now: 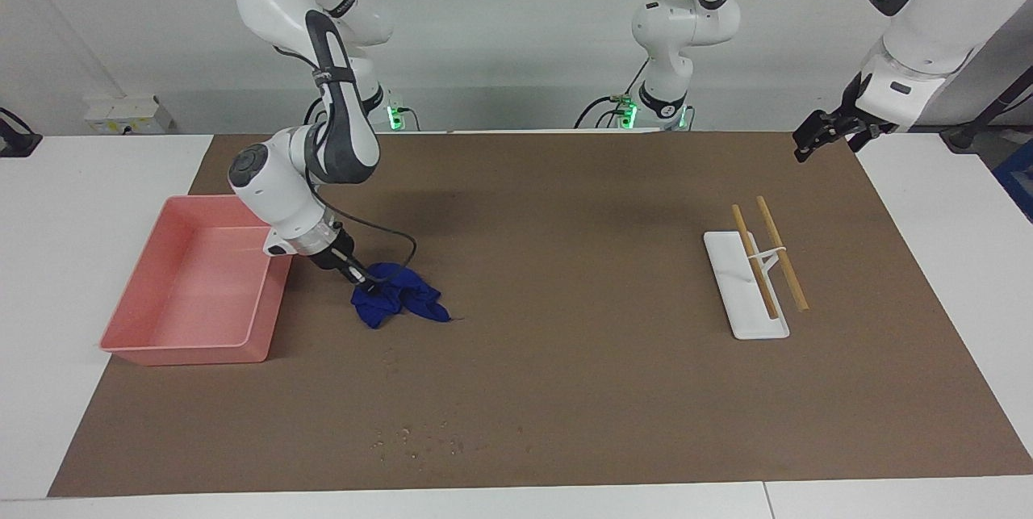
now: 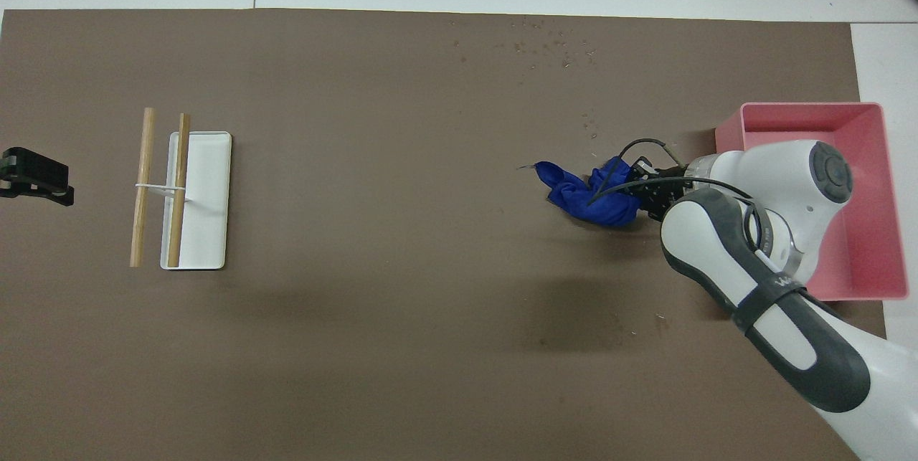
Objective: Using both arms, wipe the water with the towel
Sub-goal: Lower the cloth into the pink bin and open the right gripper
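The blue towel (image 1: pixel 397 303) (image 2: pixel 592 196) lies rumpled on the brown mat, close beside the pink tray (image 1: pixel 190 341). My right gripper (image 1: pixel 368 285) (image 2: pixel 640 187) is shut on the towel's edge that faces the tray and slants down low over the mat. The water (image 1: pixel 420 442) (image 2: pixel 549 45) is a scatter of tiny droplets near the mat's edge farthest from the robots, well apart from the towel. A few more specks (image 2: pixel 592 124) lie between the two. My left gripper (image 1: pixel 813 136) (image 2: pixel 34 178) waits in the air over the left arm's end of the mat, open and holding nothing.
The pink tray (image 2: pixel 871 113) stands at the right arm's end. A white tray (image 1: pixel 746 317) (image 2: pixel 204 203) carrying two wooden sticks (image 1: pixel 779 253) joined by a band sits toward the left arm's end. Brown mat (image 1: pixel 581 277) lies between them.
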